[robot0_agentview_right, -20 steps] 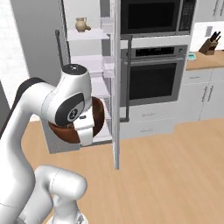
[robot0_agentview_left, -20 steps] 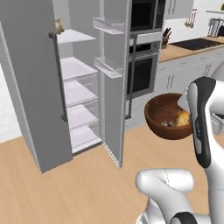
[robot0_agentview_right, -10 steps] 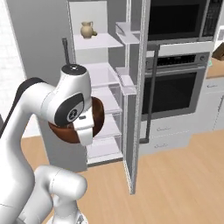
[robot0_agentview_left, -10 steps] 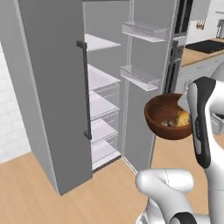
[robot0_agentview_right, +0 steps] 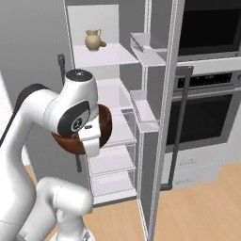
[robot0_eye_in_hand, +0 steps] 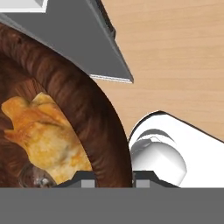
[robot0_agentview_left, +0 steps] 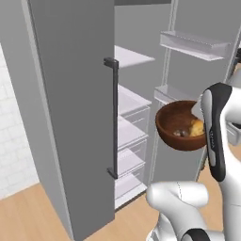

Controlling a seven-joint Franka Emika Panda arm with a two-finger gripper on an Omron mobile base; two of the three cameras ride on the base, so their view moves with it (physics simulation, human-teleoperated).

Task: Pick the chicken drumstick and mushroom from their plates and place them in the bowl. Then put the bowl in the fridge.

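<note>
My gripper [robot0_eye_in_hand: 114,177] is shut on the rim of the dark reddish-brown wooden bowl [robot0_agentview_left: 175,123], one finger inside the wall and one outside. The bowl [robot0_eye_in_hand: 83,100] hangs in the air in front of the open fridge [robot0_agentview_left: 70,117]. Inside the bowl lie the golden chicken drumstick [robot0_agentview_left: 197,127] and the small grey-brown mushroom [robot0_agentview_left: 178,133]. The hand view shows the drumstick [robot0_eye_in_hand: 43,131] close up, with the mushroom [robot0_eye_in_hand: 40,179] just below it. In the right base view my arm covers most of the bowl [robot0_agentview_right: 106,127]. The plates are out of view.
The left fridge door with its dark bar handle [robot0_agentview_left: 114,117] is shut, and the right door [robot0_agentview_right: 160,117] with door bins stands open. White shelves [robot0_agentview_right: 110,101] lie ahead. A tan jug [robot0_agentview_right: 93,40] stands on the top shelf. The black wall oven [robot0_agentview_right: 207,108] is to the right.
The whole picture has shifted: the base has moved closer to the fridge, which now looms larger. The bowl stays held at the same place relative to my arm.
</note>
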